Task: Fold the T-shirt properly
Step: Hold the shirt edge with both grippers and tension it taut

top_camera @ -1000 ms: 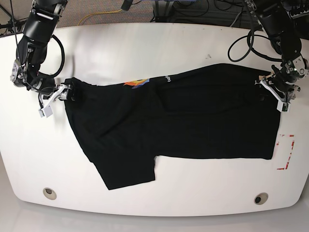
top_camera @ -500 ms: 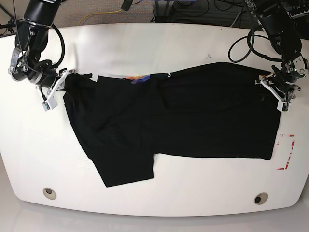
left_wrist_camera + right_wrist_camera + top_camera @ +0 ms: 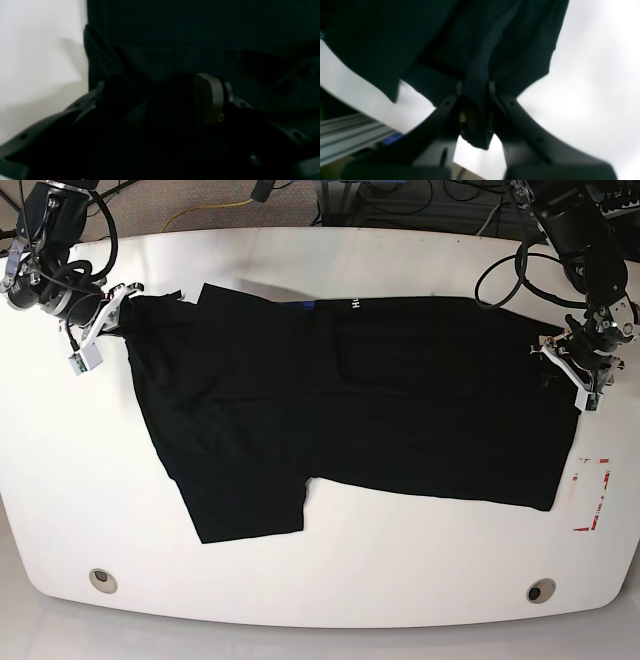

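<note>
- Black T-shirt (image 3: pixel 350 405) lies spread across the white table (image 3: pixel 330 265), one sleeve toward the near edge.
- At left, the right gripper (image 3: pixel 100 330) is clamped on a shirt corner — likely to pull it taut.
- At right, the left gripper (image 3: pixel 578 370) straddles the opposite edge, jaws apart — not yet gripping.

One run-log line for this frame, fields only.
stage: spreading | T-shirt: flat on table, one sleeve toward front | right gripper: shut on shirt edge | left gripper: open at opposite shirt edge
</note>
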Available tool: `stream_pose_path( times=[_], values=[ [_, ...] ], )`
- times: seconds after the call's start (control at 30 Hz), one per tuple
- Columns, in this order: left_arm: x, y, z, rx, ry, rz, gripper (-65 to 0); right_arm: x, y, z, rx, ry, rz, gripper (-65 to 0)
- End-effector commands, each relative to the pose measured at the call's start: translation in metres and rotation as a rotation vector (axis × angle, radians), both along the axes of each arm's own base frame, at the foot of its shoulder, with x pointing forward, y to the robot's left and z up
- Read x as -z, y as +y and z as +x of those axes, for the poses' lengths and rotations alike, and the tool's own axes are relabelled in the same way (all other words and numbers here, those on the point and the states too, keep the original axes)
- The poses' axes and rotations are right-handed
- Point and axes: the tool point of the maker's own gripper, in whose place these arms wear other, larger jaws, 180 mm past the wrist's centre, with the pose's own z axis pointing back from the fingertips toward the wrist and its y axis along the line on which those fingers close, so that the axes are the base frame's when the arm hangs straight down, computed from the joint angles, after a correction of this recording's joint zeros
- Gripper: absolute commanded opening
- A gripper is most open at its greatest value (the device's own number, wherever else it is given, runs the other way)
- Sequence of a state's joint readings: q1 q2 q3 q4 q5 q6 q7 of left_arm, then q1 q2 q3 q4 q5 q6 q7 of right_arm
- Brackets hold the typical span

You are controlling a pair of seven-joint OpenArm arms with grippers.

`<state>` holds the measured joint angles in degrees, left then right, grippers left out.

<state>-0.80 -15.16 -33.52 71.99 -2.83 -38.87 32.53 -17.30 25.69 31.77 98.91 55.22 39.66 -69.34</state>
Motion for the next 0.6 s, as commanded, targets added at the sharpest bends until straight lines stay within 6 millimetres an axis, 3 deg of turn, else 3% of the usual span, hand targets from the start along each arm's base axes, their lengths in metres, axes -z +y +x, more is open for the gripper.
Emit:
stream_pose_path(
  times=[0.0, 0.07, 0.13, 0.33, 0.47, 0.57],
  values=[
    [0.001, 0.013, -0.006, -0.006, 0.049, 0.046, -25.1, -0.022, 0.001, 0.009, -0.022, -0.068, 0.041, -48.2],
    [0.0, 0.013, -0.006, -0.005, 0.048, 0.047, -25.1, -0.026, 0.005, 0.009, -0.024, -0.08, 0.08, -37.9],
    [0.0, 0.013, -0.006, -0.005, 0.048, 0.047, -25.1, -0.03, 0.009, 0.009, -0.029, -0.091, 0.108, -32.2],
    [0.0, 0.012, -0.006, -0.004, 0.047, 0.047, -25.1, -0.027, 0.011, 0.001, -0.031, -0.071, 0.126, -35.0],
    [0.0, 0.013, -0.006, -0.005, 0.048, 0.047, -25.1, -0.014, 0.0, 0.0, -0.01, -0.036, 0.067, -31.5],
    [-0.001, 0.013, -0.005, -0.005, 0.046, 0.048, -25.1, -0.007, -0.01, 0.011, 0.009, -0.034, -0.016, -26.0]
  ],
)
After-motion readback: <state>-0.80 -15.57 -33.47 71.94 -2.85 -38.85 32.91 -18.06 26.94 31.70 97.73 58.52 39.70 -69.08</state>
